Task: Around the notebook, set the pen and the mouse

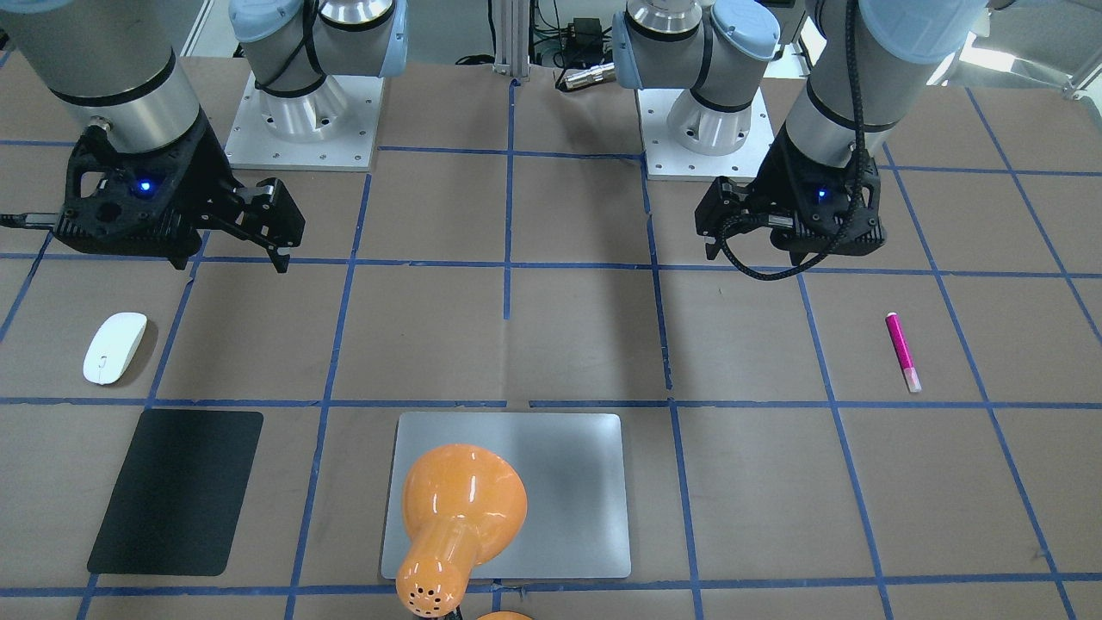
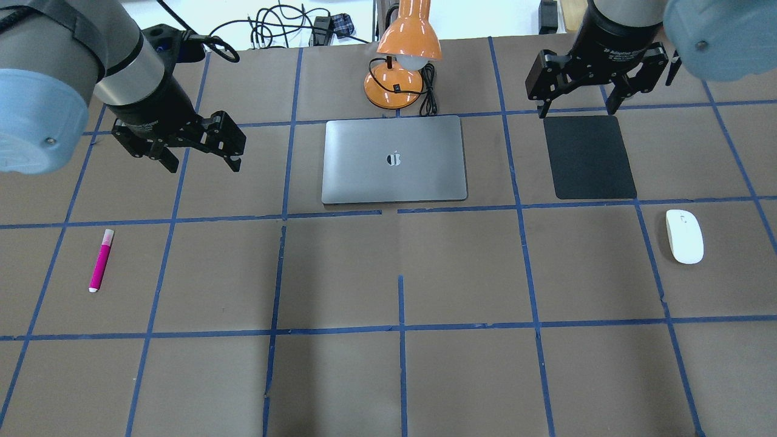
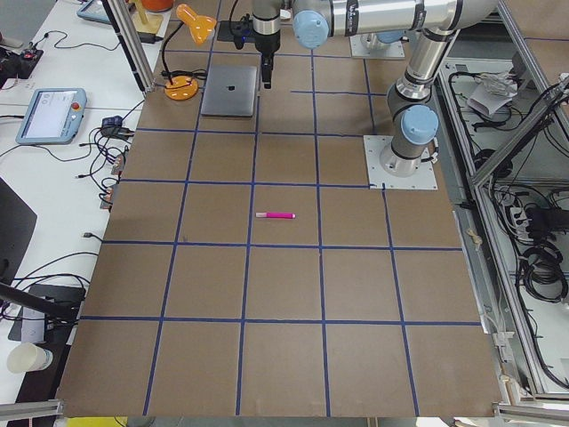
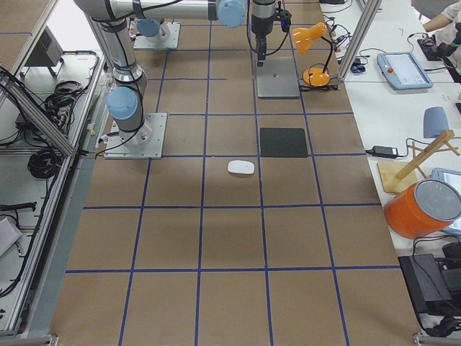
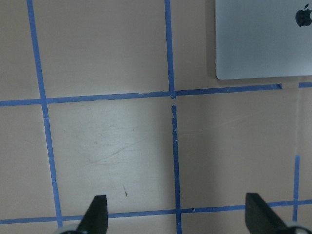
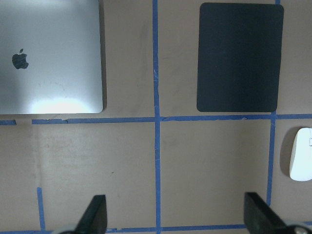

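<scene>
A: Where are pen (image 2: 101,260) and mouse (image 2: 684,236) found?

B: Well apart from the notebook (image 2: 394,159), one on either side. Left gripper (image 2: 203,162) and right gripper (image 2: 575,109) are spread wide, empty. The light pen is best pinched mid-barrel, and the glossy, likely slippery mouse across its sides.

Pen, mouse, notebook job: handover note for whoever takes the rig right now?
Left gripper: open, empty, raised over the table on the left side of the notebook.
Right gripper: open, empty, raised on the right side, near the black mat.
Pen: flat on the table, far left, well apart from the notebook.
Mouse: on the table, far right, just past the mat.
Done: nothing.
Left: move both next to the notebook.
</scene>
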Robot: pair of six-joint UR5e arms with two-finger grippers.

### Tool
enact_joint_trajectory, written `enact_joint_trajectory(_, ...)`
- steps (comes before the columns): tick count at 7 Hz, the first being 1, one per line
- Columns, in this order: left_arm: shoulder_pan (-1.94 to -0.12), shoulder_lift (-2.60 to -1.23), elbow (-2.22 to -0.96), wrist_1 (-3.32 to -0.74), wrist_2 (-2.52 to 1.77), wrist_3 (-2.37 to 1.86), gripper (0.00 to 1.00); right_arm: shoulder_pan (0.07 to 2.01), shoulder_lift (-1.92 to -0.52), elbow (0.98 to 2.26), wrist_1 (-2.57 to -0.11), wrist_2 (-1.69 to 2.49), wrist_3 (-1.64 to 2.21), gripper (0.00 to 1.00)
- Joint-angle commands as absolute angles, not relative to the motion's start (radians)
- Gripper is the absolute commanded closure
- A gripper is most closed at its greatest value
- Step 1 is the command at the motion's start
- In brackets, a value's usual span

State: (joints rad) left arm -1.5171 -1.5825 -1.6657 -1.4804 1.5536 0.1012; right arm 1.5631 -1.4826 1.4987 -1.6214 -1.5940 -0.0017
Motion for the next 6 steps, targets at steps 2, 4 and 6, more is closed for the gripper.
enact_joint_trajectory(2, -1.514, -1.572, -1.664, -1.483, 1.557, 0.100, 0.00, 1.562, -1.476, 1.500, -1.620, -1.603, 0.002, 0.00)
enact_joint_trajectory(4, -1.514, -1.571, -1.664, -1.482, 1.557, 0.100, 0.00, 1.502, -1.480, 1.544, -1.609, -1.615, 0.002, 0.00)
enact_joint_trajectory(6, -1.500, -1.575, -1.667, -1.485, 1.559, 0.103, 0.00, 1.345, -1.474, 1.639, -1.638, -1.611, -0.088, 0.00)
